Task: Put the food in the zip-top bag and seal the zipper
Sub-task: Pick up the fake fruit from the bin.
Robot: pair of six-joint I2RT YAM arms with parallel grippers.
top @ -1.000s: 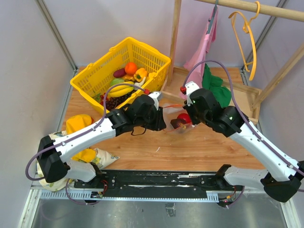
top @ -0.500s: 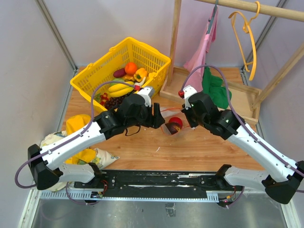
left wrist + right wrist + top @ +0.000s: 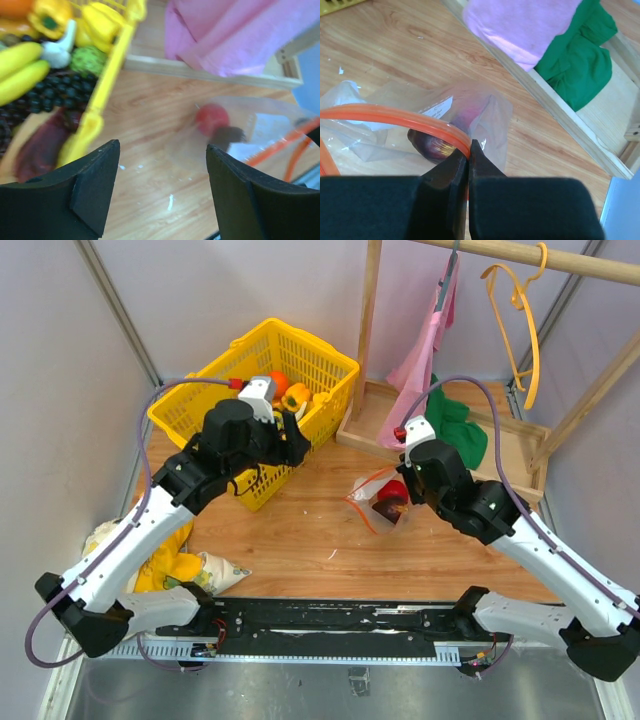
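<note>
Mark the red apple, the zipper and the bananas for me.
red apple (image 3: 212,118), left wrist view, middle of the fruit.
zipper (image 3: 395,115), right wrist view, midway along the red strip.
bananas (image 3: 20,56), left wrist view, body of the upper banana.

Plain pale-grey walls (image 3: 60,360) enclose a light wooden tabletop (image 3: 300,530) where a bare-timber clothes rack (image 3: 368,330) at the far right carries an orange plastic hanger (image 3: 519,292) and a pink garment (image 3: 425,350), with a crumpled green cloth (image 3: 455,430) on its base, under even light.
</note>
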